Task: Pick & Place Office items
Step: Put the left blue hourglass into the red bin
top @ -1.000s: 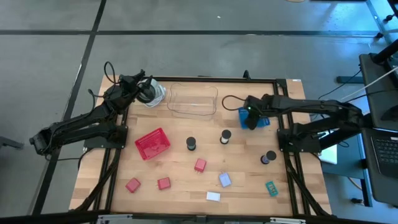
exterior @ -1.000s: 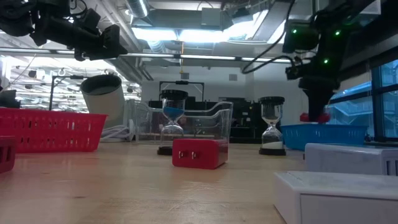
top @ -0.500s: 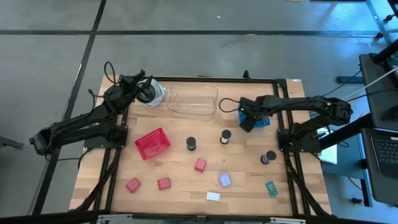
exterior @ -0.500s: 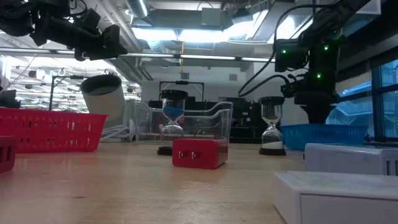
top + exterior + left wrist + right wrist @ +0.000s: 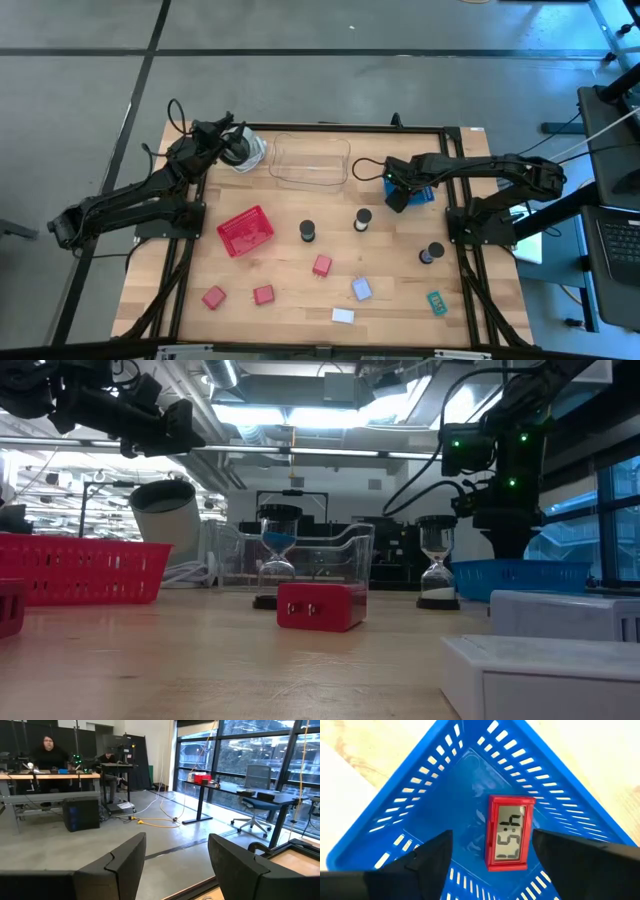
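Red clock [image 5: 511, 832] in blue tray [image 5: 395, 820] | R fingers [image 5: 432, 857] spread, empty, arm hides tray overhead | L fingers [image 5: 125, 865] spread, empty

A red clock [image 5: 510, 832] with a grey display is seen in the blue slotted tray [image 5: 410, 815]; the desk [image 5: 290, 270] is pale wood.

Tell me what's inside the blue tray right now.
A small red digital clock lies flat on the floor of the blue tray, display up, between the right gripper's open fingers. The tray's near corner is hidden behind those fingers; in the high view the arm covers it.
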Controlling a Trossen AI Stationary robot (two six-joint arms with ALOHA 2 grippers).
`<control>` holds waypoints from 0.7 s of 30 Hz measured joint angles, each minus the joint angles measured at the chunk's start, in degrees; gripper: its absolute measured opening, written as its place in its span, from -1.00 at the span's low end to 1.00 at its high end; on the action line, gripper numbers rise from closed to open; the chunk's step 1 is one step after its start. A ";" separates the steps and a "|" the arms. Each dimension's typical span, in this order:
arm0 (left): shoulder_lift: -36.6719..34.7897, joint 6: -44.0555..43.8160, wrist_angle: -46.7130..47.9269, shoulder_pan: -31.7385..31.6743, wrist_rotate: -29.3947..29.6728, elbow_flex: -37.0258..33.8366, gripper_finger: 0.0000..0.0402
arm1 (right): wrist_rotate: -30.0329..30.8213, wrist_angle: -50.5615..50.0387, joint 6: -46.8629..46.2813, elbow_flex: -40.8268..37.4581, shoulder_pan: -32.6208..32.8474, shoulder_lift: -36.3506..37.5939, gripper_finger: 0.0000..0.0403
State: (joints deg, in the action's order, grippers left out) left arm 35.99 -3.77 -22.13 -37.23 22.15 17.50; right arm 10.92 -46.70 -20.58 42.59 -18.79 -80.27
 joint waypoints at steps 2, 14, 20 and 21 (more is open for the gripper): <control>0.00 -0.02 -0.68 0.00 -2.15 0.02 0.06 | -0.02 -0.26 0.00 0.05 0.00 0.30 0.45; 1.69 -1.20 5.68 2.33 -20.50 6.58 0.08 | 0.21 -13.50 2.98 15.20 0.79 2.87 0.50; 5.58 1.38 5.68 9.13 -22.19 6.56 0.21 | 3.66 -13.68 3.48 20.08 2.07 6.18 0.47; 6.30 1.35 5.64 10.43 -22.21 6.56 0.24 | 3.94 -13.80 3.47 20.24 2.30 6.82 0.47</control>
State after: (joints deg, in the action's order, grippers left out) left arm 42.29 -2.42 -16.49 -26.81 -0.06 24.05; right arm 14.85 -60.50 -17.11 62.83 -16.48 -73.45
